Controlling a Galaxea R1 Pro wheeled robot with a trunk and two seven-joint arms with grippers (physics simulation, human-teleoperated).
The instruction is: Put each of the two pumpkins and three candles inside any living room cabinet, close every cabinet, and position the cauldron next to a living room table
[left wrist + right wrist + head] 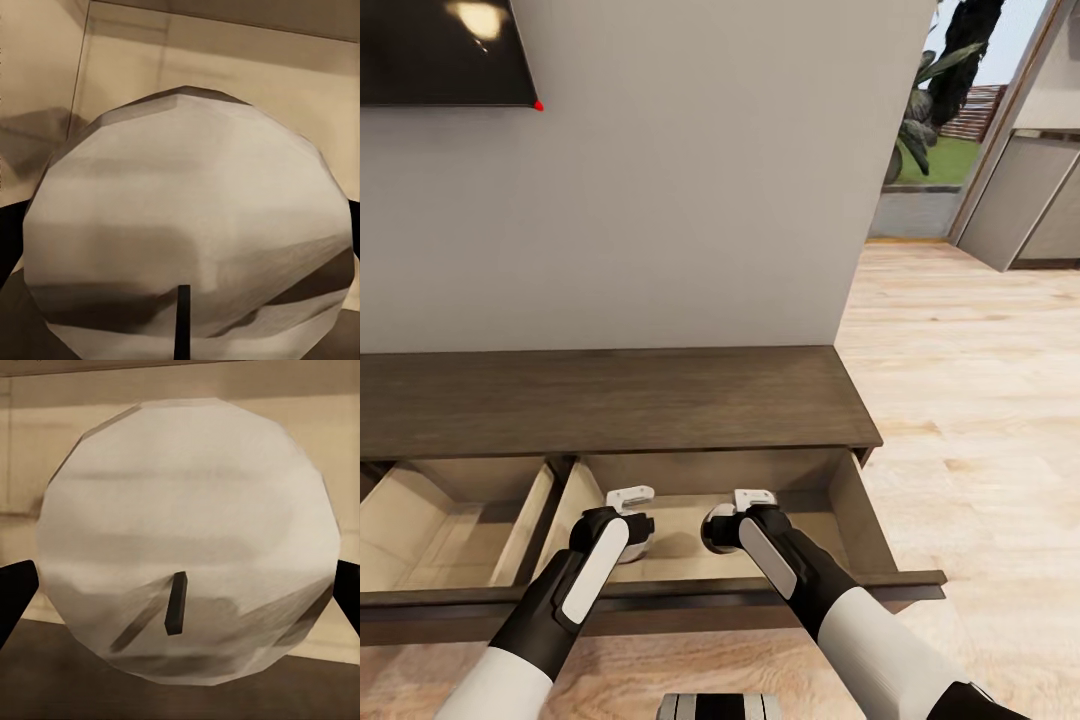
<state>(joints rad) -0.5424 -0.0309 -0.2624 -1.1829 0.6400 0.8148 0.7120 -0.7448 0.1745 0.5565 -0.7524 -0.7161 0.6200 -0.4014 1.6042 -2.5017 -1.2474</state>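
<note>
The dark-brown cabinet [610,400] stands against the wall with two drawers pulled out, their insides pale beige. Both my grippers reach down into the right drawer [852,505]. My left gripper [632,540] is shut on a white round candle [187,225] with a dark wick, and its black fingers [7,244] press the candle's sides. My right gripper [718,528] is shut on a second white candle [187,540], just above the drawer floor. The pumpkins, the cauldron and the table are out of view.
The left drawer [440,530] also stands open. A black TV [440,50] hangs on the wall above. Pale wood floor [980,400] stretches to the right, toward a plant [930,100] and grey units [1030,200].
</note>
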